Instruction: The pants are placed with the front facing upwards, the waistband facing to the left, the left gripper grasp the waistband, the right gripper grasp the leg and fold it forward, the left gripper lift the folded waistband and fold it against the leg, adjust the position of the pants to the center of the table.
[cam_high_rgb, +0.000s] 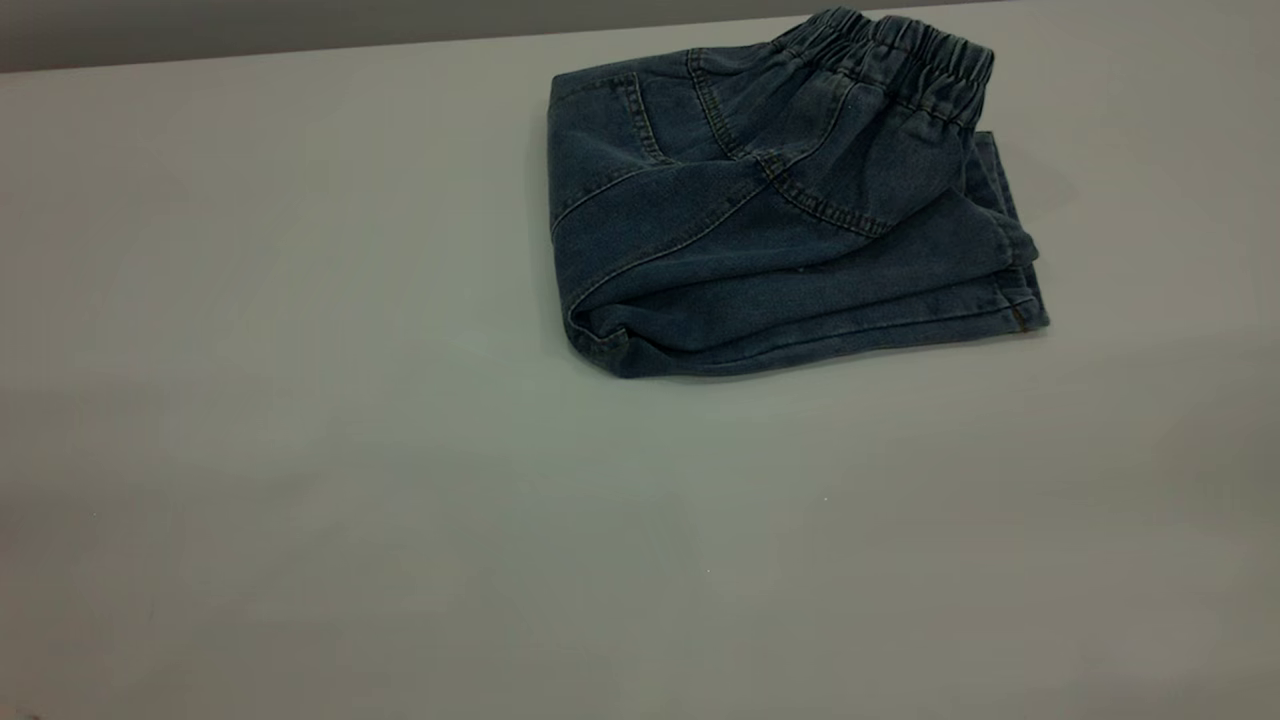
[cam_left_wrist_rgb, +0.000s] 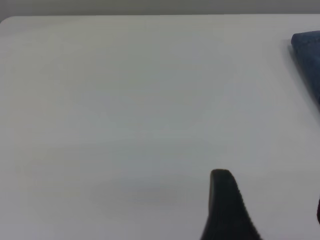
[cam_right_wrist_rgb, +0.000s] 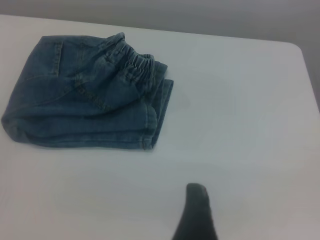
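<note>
While nothing touches it, the large plain white matte table (cam_high_rgb: 400, 480) carries a single bundle, and the broad stretch along its near edge in the exterior view lies bare. Beyond that stretch, towards the far edge and right of the middle, lie the short blue denim pants (cam_high_rgb: 780, 220), folded into a compact, roughly rectangular stack of several layers. The rounded fold of the stack faces the near edge, and the stacked hems sit at its right end, where tan stitching shows. Curved tan seam lines cross the top layer. The gathered, ruched elastic waistband (cam_high_rgb: 900, 60) of the same denim lies on top at the far right of the bundle, close to the table's far edge, running at a slant.

Neither arm shows in the exterior view. In the left wrist view one black angular plastic finger (cam_left_wrist_rgb: 226, 205) of the left gripper hangs over bare table, well apart from the pants (cam_left_wrist_rgb: 309, 60), of which only a blue corner shows; I cannot tell whether that gripper is open or closed. In the right wrist view one dark finger (cam_right_wrist_rgb: 197, 212) of the right gripper sits above bare table, apart from the folded pants (cam_right_wrist_rgb: 80, 100) and their waistband (cam_right_wrist_rgb: 135, 62); its state cannot be told either. Neither gripper holds any cloth.
</note>
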